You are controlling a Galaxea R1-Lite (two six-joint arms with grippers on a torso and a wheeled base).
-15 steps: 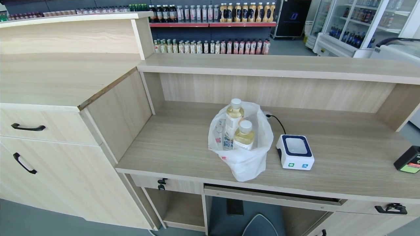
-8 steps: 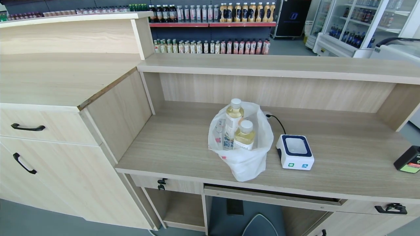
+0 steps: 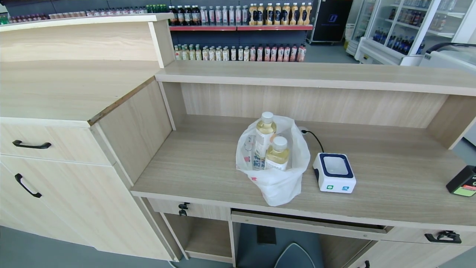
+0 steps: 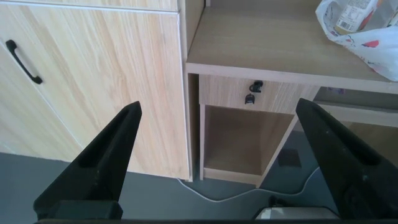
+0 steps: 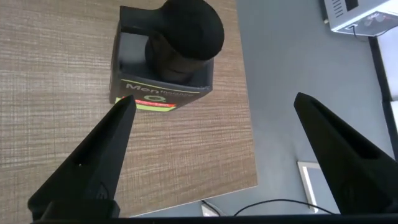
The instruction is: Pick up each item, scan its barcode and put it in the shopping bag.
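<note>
- At the left of the head view stands a pale wood-grain cabinet point(image 3: 74, 193). It has flat matte panels and two curved black handles point(image 3: 31, 145).
- The left tool point(image 4: 214, 165) hangs low in front of that cabinet and the open cubby under the table. Its two dark, wedge-shaped fingers point(image 4: 93, 168) are spread wide, with nothing between them.
- The table point(image 3: 200, 167) is a long laminate top with a fine streaked grain. It has a raised back panel and a ledge above.
- The shopping bag point(image 3: 275, 182) sits just right of the frame's centre on the table. It is thin white plastic, crinkled and half see-through, with its mouth gaping upward.
- Both bottles stand inside the bag, touching each other. The taller bottle point(image 3: 264, 136) and the shorter bottle point(image 3: 277, 153) are clear plastic with white caps and yellowish drink. Their pale labels carry print too small to make out.
- The scanner point(image 3: 334, 172) sits just right of the bag. It is a rounded white box with a dark blue frame around a glassy window. Small green and blue stickers mark its front, and a black cable point(image 3: 315, 138) trails behind it.
- A black device point(image 3: 463, 181) lies at the frame's right edge, boxy, with a green and red label.
- The right tool point(image 5: 214, 162) hovers above that device, fingers apart and unloaded.
</note>
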